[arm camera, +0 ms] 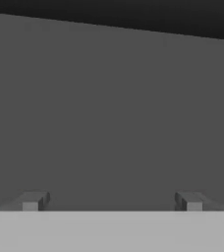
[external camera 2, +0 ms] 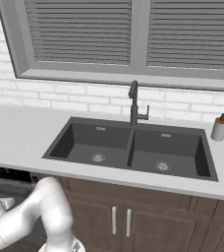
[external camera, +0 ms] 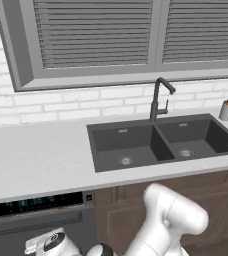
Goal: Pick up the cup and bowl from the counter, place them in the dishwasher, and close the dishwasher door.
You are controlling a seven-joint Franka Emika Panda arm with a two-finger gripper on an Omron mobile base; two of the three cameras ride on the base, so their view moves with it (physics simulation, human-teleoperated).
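The cup and the bowl are out of view. The light counter (external camera: 36,160) runs across the left base view. Under its left end sits the dishwasher (external camera: 36,202) with its black strip of bluish lights. Below that strip the dark grey dishwasher door (external camera: 6,239) stands upright, its bar handle (external camera: 36,223) across the top. My arm bends down low in front of it. In the hand view my gripper (arm camera: 111,202) is open and holds nothing. Its fingertips (arm camera: 33,201) are wide apart and very close to the flat grey dishwasher door (arm camera: 112,113).
A dark double sink (external camera: 161,142) with a black faucet (external camera: 158,100) is set into the counter. A white soap dispenser (external camera: 227,108) stands at the back right. Brown wooden cabinets (external camera 2: 121,216) fill the space below the sink. A shuttered window (external camera: 96,35) is above.
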